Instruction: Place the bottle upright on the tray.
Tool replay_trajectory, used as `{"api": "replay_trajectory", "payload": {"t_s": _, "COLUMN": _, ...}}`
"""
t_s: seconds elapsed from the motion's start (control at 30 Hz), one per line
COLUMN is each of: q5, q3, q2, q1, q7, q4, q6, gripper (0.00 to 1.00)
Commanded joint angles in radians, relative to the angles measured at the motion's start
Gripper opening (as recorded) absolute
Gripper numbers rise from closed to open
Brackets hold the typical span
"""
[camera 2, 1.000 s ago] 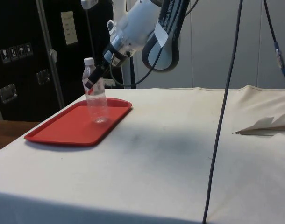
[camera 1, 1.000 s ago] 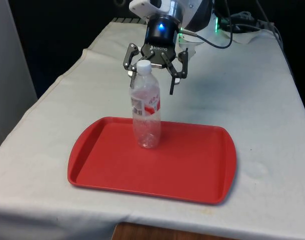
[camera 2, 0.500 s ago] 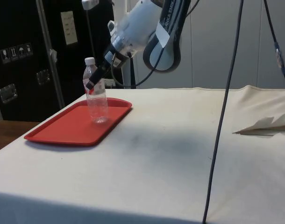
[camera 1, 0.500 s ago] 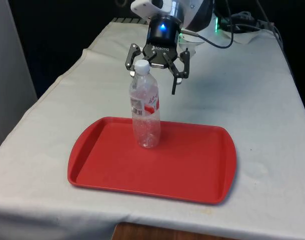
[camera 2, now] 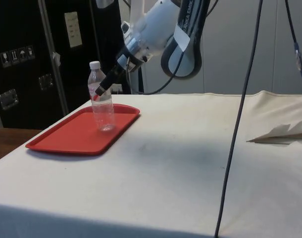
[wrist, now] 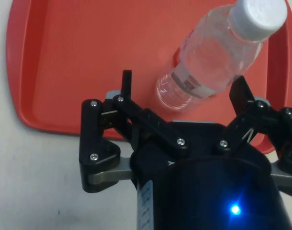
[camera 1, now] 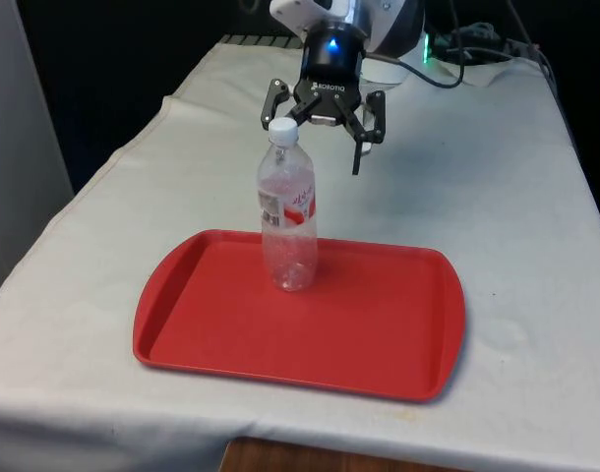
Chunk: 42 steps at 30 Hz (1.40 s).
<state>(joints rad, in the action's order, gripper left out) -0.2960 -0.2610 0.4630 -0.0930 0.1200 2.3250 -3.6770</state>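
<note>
A clear plastic bottle [camera 1: 288, 216] with a white cap and a red-and-white label stands upright on the red tray [camera 1: 379, 334], towards the tray's far side. My gripper [camera 1: 318, 138] is open, with nothing between its fingers. It hangs just behind the bottle's cap, its fingertips at label height, and is not touching the bottle. In the side view the bottle [camera 2: 102, 104] stands free on the tray [camera 2: 67, 139], and the gripper [camera 2: 105, 85] slants down towards its upper part from the robot's side. The wrist view looks down on the bottle [wrist: 213, 57] and tray [wrist: 88, 62] past the spread fingers [wrist: 127, 79].
The tray lies near the table's front edge in the front view. A black cable [camera 2: 240, 119] hangs down in the side view, and a crumpled fold of cloth [camera 2: 279, 133] lies beyond it. Cables and a device [camera 1: 477, 44] sit at the table's far end.
The open gripper has drawn back from around the bottle's neck, moving towards the front view's right. The bottle has stayed upright in the same spot.
</note>
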Motion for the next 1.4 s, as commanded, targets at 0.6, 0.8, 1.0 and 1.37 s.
{"api": "replay_trajectory", "payload": {"t_s": 0.6, "q5": 0.01, "q3": -0.01, "q2": -0.048, "q1": -0.007, "q7": -0.033, "q4": 0.117, "q6": -0.096, "gripper": 1.0}}
{"api": "replay_trajectory", "payload": {"t_s": 0.8, "q5": 0.0, "q3": -0.004, "q2": -0.078, "q1": -0.002, "q7": -0.028, "q4": 0.144, "q6": -0.062, "gripper": 1.0}}
{"api": "replay_trajectory", "payload": {"t_s": 1.0, "q5": -0.01, "q3": -0.001, "q2": -0.105, "q1": 0.009, "q7": -0.014, "q4": 0.187, "q6": -0.083, "gripper": 1.0}}
{"api": "replay_trajectory", "payload": {"t_s": 1.37, "q5": -0.002, "q3": -0.01, "q2": -0.123, "q1": 0.005, "q7": -0.005, "q4": 0.206, "q6": -0.069, "gripper": 1.0}}
